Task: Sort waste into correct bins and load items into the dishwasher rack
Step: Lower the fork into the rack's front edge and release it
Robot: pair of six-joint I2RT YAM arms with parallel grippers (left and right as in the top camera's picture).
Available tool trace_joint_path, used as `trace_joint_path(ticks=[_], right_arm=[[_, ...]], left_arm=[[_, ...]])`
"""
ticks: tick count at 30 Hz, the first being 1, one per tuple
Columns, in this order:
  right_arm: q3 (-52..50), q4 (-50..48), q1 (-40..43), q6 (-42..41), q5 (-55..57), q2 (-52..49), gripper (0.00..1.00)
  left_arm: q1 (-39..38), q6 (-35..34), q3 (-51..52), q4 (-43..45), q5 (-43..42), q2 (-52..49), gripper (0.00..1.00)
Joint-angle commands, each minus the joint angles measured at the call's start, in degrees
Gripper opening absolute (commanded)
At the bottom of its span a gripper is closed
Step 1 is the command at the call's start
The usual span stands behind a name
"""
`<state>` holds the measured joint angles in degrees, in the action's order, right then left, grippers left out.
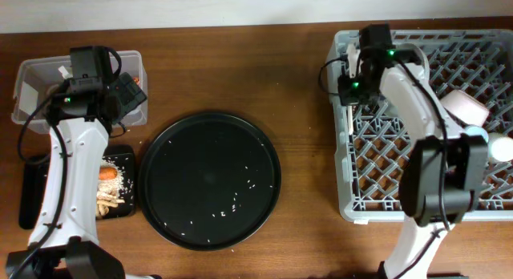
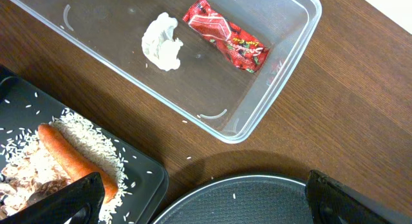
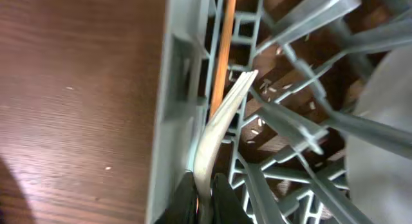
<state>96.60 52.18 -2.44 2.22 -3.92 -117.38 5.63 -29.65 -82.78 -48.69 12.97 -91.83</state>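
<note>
Grey lattice rack point(image 1: 377, 212), white fork point(image 3: 219, 121), brown wood-grain table point(image 1: 304, 86), clear tub point(image 2: 212, 89), red shiny wrapper point(image 2: 225, 42), white tissue point(image 2: 162, 42), orange carrot point(image 2: 71, 156) on white rice point(image 2: 87, 129), black round tray point(image 1: 210, 163) flecked white

round black tray point(image 1: 200, 155), wooden table point(image 1: 309, 135)

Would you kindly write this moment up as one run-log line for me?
right gripper: shut on white fork at rack edge | left gripper: open near clear tub | tub: tissue, red wrapper
</note>
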Motion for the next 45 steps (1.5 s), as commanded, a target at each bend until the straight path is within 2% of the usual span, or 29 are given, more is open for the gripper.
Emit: trace_joint_path(ticks=[1,2,3,4,5,6,9,13,18,21,22,24,27,29,33,40,45], right_arm=[[0.0,-0.4,0.3,0.6,4.3,-0.9,0.04],[0.1,-0.3,0.3,1.1,4.7,-0.9,0.1],[0.1,-0.1,0.3,1.7,4.6,-0.9,0.24],[0.2,0.9,0.3,1.8,4.6,-0.7,0.71],[1.0,2.3,0.3,1.5,4.6,-0.6,0.94],[2.7,4.7,0.3,0.2,4.6,-0.3,0.98],[10.4,12.6,0.3,-2.6,4.4,3.5,0.99],[18.3,20.7,0.3,-6.1,4.0,14.5,0.99],[18.4,27.5,0.3,-13.3,4.4,31.2,0.99],[17.6,35.8,0.2,-18.2,4.6,38.6,0.99],[15.2,38.5,0.2,-21.1,4.6,41.3,0.99],[7.0,37.1,0.2,-21.3,4.6,46.5,0.99],[-16.3,24.9,0.2,-26.0,2.6,59.1,0.99],[-26.3,17.1,0.2,-26.8,-2.6,64.5,0.99],[-32.3,15.1,0.2,-26.7,-7.0,64.2,0.99],[-32.3,15.9,0.2,-26.4,-5.7,53.9,0.99],[-32.3,15.4,0.2,-23.7,-4.5,50.6,0.99]], left_arm=[[0.2,-0.3,-0.1,0.0,-0.1,-0.2,0.99],[0.2,-0.3,-0.1,0.0,-0.1,-0.2,0.99],[0.2,-0.3,-0.1,0.0,-0.1,-0.2,0.99],[0.2,-0.3,-0.1,0.0,-0.1,-0.2,0.99],[0.2,-0.3,-0.1,0.0,-0.1,-0.2,0.99],[0.2,-0.3,-0.1,0.0,-0.1,-0.2,0.99],[0.2,-0.3,-0.2,0.0,-0.1,-0.2,0.99],[0.2,-0.3,-0.1,0.0,-0.1,-0.2,0.99],[0.2,-0.3,-0.1,0.0,-0.1,-0.2,0.99],[0.2,-0.3,-0.2,0.0,-0.1,-0.2,0.99],[0.2,-0.3,-0.1,0.0,-0.1,-0.2,0.99],[0.2,-0.3,-0.2,0.0,-0.1,-0.2,0.99],[0.2,-0.3,-0.2,0.0,-0.1,-0.2,0.99],[0.2,-0.3,-0.1,0.0,-0.1,-0.2,0.99],[0.2,-0.3,-0.1,0.0,-0.1,-0.2,0.99],[0.2,-0.3,-0.1,0.0,-0.1,-0.2,0.99],[0.2,-0.3,-0.1,0.0,-0.1,-0.2,0.99]])
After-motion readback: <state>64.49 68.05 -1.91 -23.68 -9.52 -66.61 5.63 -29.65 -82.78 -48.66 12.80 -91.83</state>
